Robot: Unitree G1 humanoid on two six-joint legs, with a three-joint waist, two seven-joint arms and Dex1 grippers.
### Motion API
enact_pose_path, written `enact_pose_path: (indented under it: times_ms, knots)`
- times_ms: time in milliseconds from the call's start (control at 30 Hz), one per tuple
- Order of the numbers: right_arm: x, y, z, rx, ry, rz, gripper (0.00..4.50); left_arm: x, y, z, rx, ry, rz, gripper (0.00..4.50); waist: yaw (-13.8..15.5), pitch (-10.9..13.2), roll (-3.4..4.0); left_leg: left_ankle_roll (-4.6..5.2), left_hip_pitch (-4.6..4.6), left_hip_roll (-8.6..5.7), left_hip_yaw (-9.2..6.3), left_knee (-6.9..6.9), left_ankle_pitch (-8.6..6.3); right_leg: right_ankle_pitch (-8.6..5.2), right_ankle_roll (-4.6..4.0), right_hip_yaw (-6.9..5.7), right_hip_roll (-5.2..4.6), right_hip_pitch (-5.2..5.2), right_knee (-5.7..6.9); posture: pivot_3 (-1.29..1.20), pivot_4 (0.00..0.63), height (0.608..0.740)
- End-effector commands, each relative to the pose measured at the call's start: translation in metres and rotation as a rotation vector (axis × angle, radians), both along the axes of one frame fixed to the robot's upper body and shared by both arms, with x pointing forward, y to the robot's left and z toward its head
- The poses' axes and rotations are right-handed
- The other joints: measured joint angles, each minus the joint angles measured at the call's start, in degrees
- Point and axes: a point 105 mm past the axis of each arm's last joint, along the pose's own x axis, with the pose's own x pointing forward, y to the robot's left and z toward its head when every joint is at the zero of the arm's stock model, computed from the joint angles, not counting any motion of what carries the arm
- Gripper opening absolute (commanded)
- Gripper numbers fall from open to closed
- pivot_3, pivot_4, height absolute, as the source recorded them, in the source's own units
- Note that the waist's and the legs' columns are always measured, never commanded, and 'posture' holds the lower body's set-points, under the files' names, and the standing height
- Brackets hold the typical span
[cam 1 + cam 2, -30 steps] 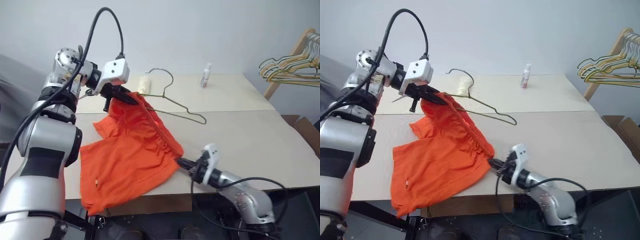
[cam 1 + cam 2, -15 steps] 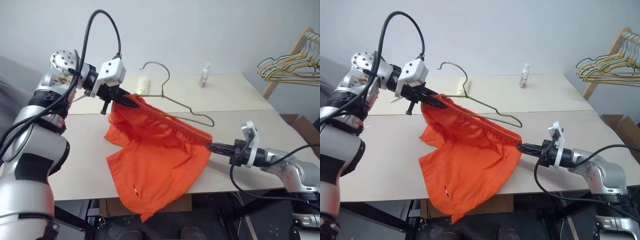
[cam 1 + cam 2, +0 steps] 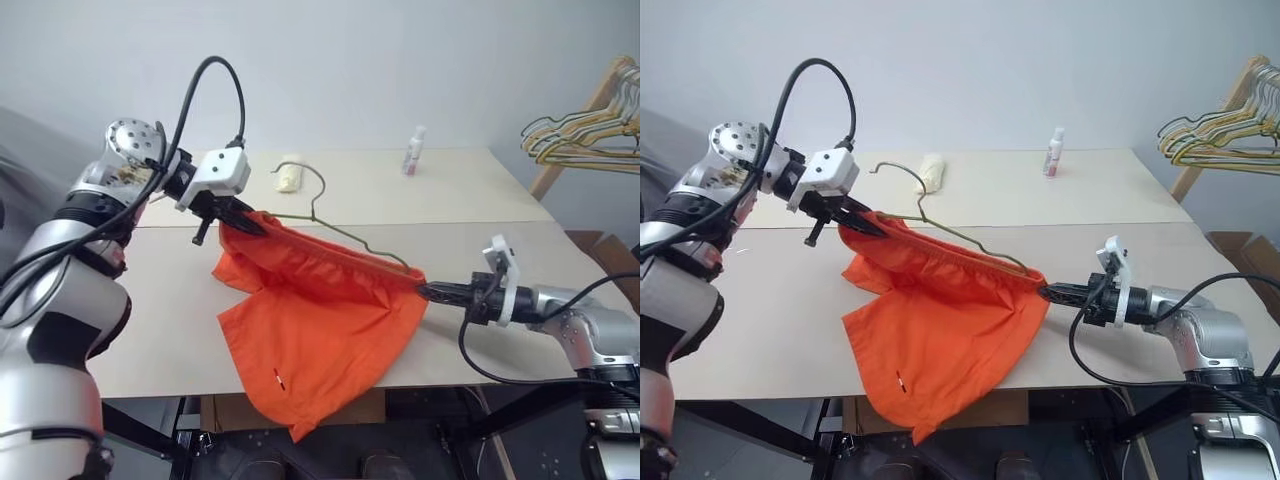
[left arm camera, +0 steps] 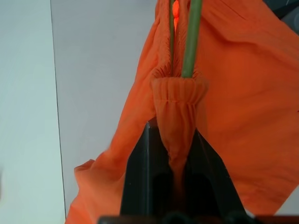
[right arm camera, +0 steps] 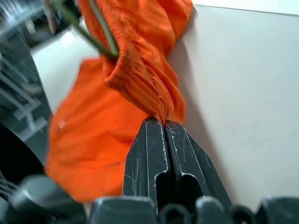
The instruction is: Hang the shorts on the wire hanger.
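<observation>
Orange shorts stretched between both grippers over the counter, wire hanger threaded through the waistband.

Head views: the left gripper (image 3: pixel 243 222) pinches one end of the waistband of the shorts (image 3: pixel 320 330) and the right gripper (image 3: pixel 425 291) pinches the other, so the band runs taut between them above the counter (image 3: pixel 500 190); the legs drape down past the near edge. The wire hanger (image 3: pixel 318 205) has its hook rising behind the band. A small bottle (image 3: pixel 412 151) and a pale object (image 3: pixel 289 176) stand on the far side; a bunch of coloured hangers (image 3: pixel 580 140) hangs at the right. Left wrist view: fingers (image 4: pixel 140 177) clamped on bunched waistband, hanger wire entering the fold. Right wrist view: fingers (image 5: pixel 149 158) pressed together on the fabric's tip.
</observation>
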Motion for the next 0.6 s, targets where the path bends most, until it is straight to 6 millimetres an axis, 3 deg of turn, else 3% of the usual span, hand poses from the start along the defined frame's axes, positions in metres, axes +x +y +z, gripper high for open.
enact_pose_path:
  times_ms: [33,267,467,600]
  knots:
    - [0.003,-0.009,0.013,-0.170,-0.153,-0.007,0.03,0.003,0.011,0.013,0.012,-0.058,0.030,0.00,0.1,0.0,0.00,0.00,-0.01,-0.02,0.01,0.00,0.00,0.00,0.01,0.01,-0.01,-0.01,0.00,-0.02,0.000,0.740]
    - [0.016,-0.006,0.044,-0.467,-0.397,0.040,0.03,0.007,0.009,0.008,0.152,-0.113,0.000,0.00,0.3,0.0,0.01,0.00,-0.02,-0.01,0.05,0.01,0.00,-0.01,0.01,0.03,0.00,-0.05,0.00,-0.01,0.000,0.740]
    - [0.021,0.003,0.074,-0.516,-0.472,0.099,0.03,0.020,0.000,0.011,0.218,-0.170,0.044,0.00,1.0,0.0,-0.01,0.01,-0.08,-0.04,0.07,0.02,-0.01,-0.01,0.01,0.01,-0.01,-0.07,-0.08,-0.02,0.000,0.740]
    - [0.019,-0.003,0.075,-0.556,-0.447,0.137,0.03,0.023,0.003,0.009,0.259,-0.192,0.063,0.00,1.1,0.0,0.00,0.02,-0.09,-0.04,0.08,0.01,-0.01,-0.01,0.01,0.01,-0.02,-0.07,-0.07,-0.02,0.000,0.740]
